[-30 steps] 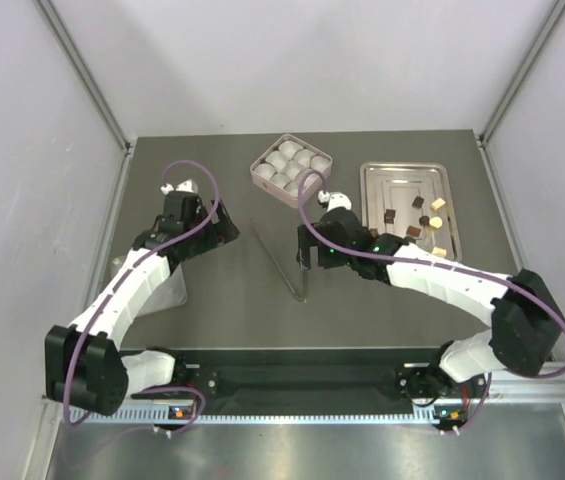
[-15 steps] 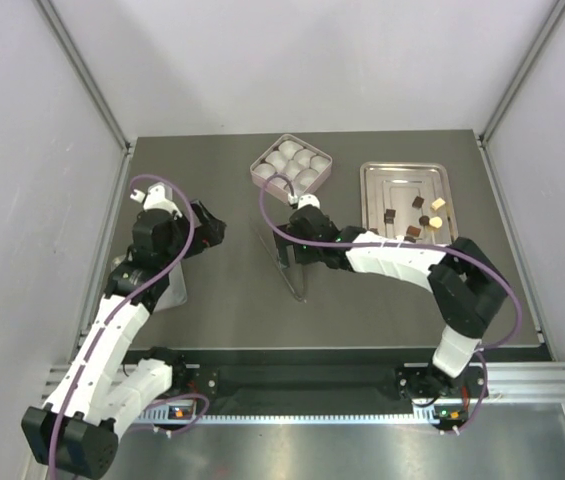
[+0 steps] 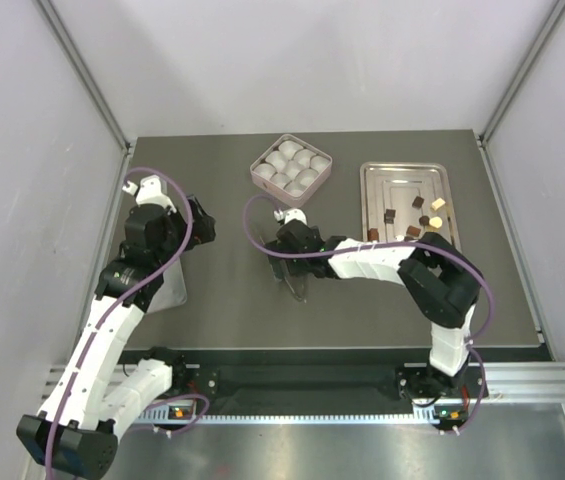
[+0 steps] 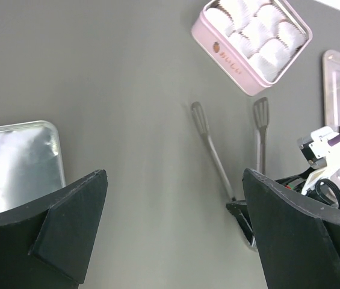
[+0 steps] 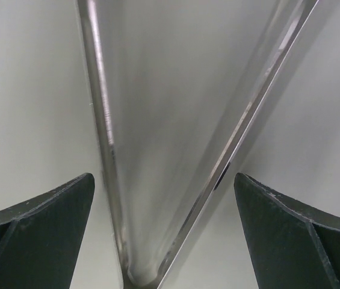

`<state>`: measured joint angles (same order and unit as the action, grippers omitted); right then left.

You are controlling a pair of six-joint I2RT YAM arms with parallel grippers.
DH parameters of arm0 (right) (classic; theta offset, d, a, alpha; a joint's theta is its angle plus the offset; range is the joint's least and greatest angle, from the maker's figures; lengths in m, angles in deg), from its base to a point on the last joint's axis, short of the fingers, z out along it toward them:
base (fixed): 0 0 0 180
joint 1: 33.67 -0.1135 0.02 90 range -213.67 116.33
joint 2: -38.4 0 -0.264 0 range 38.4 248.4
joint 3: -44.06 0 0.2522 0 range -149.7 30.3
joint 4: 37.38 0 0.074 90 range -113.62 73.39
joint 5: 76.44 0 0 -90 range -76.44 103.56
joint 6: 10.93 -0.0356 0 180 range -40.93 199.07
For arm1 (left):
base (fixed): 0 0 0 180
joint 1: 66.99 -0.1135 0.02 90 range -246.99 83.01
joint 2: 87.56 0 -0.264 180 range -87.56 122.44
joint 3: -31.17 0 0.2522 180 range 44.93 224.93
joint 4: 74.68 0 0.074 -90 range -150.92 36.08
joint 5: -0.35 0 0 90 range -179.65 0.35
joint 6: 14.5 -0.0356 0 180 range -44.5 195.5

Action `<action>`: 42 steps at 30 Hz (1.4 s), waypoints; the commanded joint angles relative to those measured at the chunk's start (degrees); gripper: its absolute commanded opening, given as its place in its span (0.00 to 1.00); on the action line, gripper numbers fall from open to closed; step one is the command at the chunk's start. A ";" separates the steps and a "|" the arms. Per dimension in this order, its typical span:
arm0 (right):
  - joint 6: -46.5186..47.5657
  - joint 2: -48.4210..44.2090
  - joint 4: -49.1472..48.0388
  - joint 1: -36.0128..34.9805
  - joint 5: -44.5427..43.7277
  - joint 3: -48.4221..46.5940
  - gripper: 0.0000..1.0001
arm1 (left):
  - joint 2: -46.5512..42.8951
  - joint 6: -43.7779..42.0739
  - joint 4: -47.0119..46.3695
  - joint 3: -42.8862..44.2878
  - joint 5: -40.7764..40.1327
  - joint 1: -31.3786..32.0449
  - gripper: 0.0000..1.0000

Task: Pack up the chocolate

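Bench [image 3: 232,300]: open room mid-left | chocolate [image 3: 389,215]: about seven pieces showing on one metal tray [image 3: 402,180], right rear edge | one pink box [image 3: 262,172], nine paper cups, rear edge | one pair of tongs [image 4: 214,153], centre | right end effector [image 5: 163,180]: spread wide astride the tongs, gripping nothing | left end effector [image 4: 174,174]: wide open, empty, left side.

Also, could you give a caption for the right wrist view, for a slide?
Open right pincer poised around the joined end of metal tongs on the table.

Nine cups [image 3: 284,167], six-odd chocolates [image 3: 389,215], two trays [image 3: 402,176], one box [image 4: 227,63], one tongs [image 4: 209,139]
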<state>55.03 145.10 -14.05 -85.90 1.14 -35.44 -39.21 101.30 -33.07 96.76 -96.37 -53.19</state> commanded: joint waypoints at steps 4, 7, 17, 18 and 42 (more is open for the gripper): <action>1.44 2.64 -4.11 -1.12 -5.06 -2.99 1.00 | -1.07 -1.72 0.71 1.16 -4.53 0.17 0.99; 1.44 3.61 -5.52 -1.21 -5.77 -3.17 1.00 | -1.16 -1.63 0.53 0.99 -4.44 0.17 0.99; -1.63 7.03 -3.94 -1.82 -8.93 -5.89 0.98 | -1.25 -1.54 0.44 0.81 -4.53 0.17 0.99; -1.98 7.21 -3.85 -2.17 -9.28 -6.16 0.98 | -1.16 -1.54 0.44 0.81 -4.53 0.17 0.99; -5.25 5.64 1.24 -3.76 -13.59 -6.59 0.73 | -1.42 -1.72 0.36 0.55 -5.05 0.17 0.99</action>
<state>49.15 151.54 -15.39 -88.70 -12.70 -40.33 -39.45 100.60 -32.21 96.76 -100.06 -53.12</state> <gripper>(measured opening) 0.763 0.991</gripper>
